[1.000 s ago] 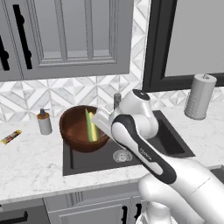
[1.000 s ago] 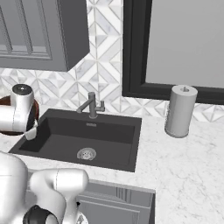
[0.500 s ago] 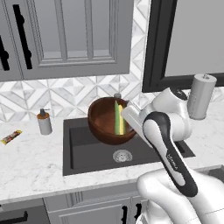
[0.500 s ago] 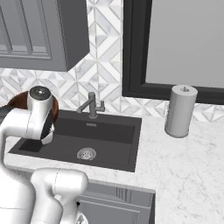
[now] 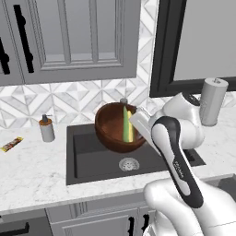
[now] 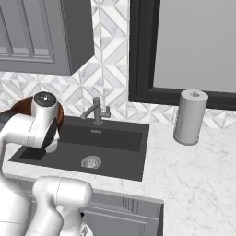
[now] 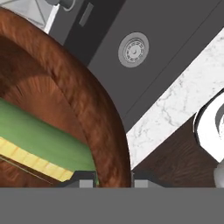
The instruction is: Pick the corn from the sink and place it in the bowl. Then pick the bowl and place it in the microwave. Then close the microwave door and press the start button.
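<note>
The reddish-brown bowl [image 5: 113,131] hangs in the air over the dark sink [image 5: 90,159], with the corn [image 5: 127,124] leaning upright inside it, green husk and yellow kernels showing. My gripper [image 5: 137,129] is shut on the bowl's right rim. In the hand view the rim of the bowl [image 7: 94,109] runs down between the fingertips of the gripper [image 7: 113,180], and the corn [image 7: 39,140] lies just inside. Part of the bowl [image 6: 18,107] peeks out behind my arm. There is a dark-framed window at the upper right. The microwave is out of view.
A grey soap dispenser [image 5: 46,129] stands left of the sink, and a small packet [image 5: 11,144] lies further left. The faucet [image 6: 97,110] rises behind the basin, above the drain [image 5: 129,163]. A paper towel roll [image 5: 213,101] stands on the counter at the right. Grey cabinets [image 5: 69,41] hang overhead.
The bowl with the corn has travelled right, from over the sink's left edge to over its middle, carried by my gripper. In the last half second it has hardly moved.
</note>
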Motion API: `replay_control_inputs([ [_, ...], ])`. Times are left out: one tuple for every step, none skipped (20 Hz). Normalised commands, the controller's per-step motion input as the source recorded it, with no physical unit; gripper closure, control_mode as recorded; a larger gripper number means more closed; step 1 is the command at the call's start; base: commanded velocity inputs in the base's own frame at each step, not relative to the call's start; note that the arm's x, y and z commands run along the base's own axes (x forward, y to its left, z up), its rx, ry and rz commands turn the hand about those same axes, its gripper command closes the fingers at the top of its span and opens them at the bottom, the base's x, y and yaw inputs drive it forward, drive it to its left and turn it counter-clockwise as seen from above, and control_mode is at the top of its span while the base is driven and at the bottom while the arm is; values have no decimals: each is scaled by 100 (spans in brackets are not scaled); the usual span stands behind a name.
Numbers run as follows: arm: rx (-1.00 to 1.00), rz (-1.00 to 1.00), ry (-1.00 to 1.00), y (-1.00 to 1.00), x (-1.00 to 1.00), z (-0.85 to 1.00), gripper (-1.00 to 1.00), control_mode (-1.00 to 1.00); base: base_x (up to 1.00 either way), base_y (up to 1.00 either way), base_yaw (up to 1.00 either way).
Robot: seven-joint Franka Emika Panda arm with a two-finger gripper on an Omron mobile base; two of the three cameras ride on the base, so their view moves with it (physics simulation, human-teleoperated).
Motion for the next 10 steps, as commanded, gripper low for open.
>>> replay_control_inputs([
  [0,0,0,0,0,0,100,100,-88,4,-12],
  [0,0,0,0,0,0,100,100,-100,21,-19],
  [0,0,0,0,0,0,100,100,-100,37,-29],
  [0,0,0,0,0,0,100,100,-100,51,-45],
  [0,0,0,0,0,0,100,100,-100,56,-57],
  [0,0,0,0,0,0,100,100,-92,42,-66],
  [0,0,0,0,0,0,100,100,-77,24,-77],
  [0,0,0,0,0,0,100,100,-65,21,-83],
  [0,0,0,0,0,0,100,100,-51,20,-87],
  [0,0,0,0,0,0,100,100,-39,18,-91],
])
